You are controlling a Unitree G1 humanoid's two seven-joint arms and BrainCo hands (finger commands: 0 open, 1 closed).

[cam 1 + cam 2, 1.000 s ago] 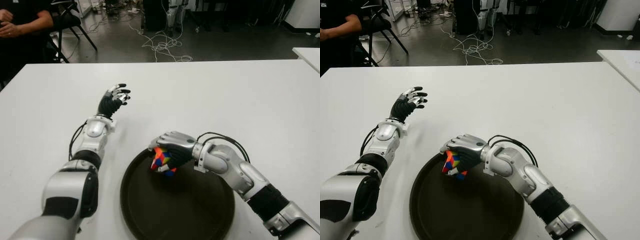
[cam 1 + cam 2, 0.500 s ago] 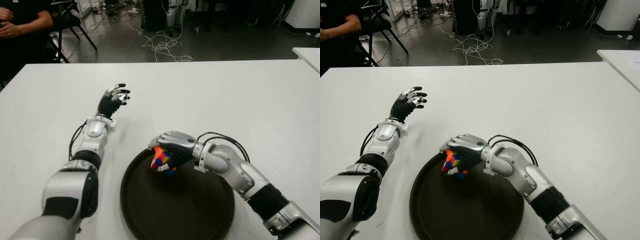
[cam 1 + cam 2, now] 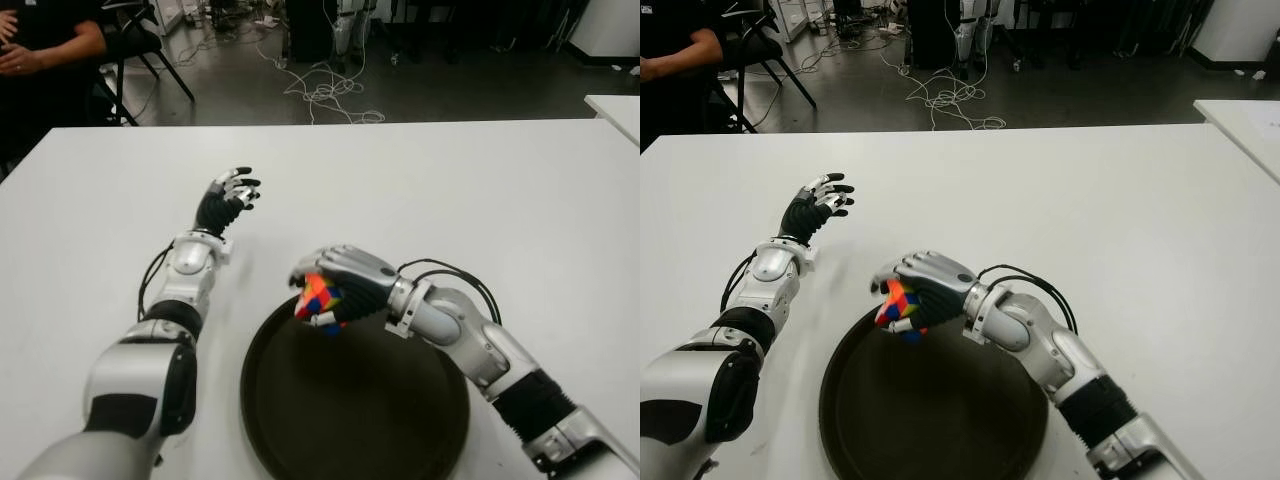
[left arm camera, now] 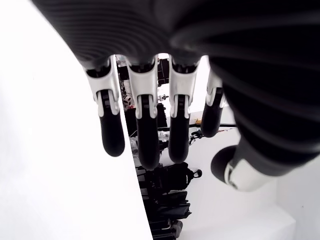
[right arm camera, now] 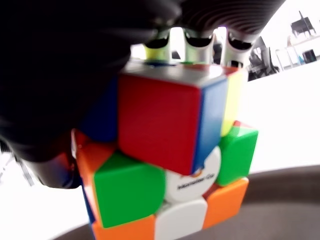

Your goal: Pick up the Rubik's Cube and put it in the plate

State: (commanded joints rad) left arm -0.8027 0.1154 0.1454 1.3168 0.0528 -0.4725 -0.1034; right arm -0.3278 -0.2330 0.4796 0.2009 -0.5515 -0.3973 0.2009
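Currently right robot hand (image 3: 340, 285) is opening to let go of the Rubik's Cube (image 3: 318, 302) over the far-left rim of the dark plate (image 3: 400, 420), cube not touching it. Left robot hand (image 3: 228, 200) shows farther out over the white bench (image 3: 480, 190), fingers spread, holding nothing.
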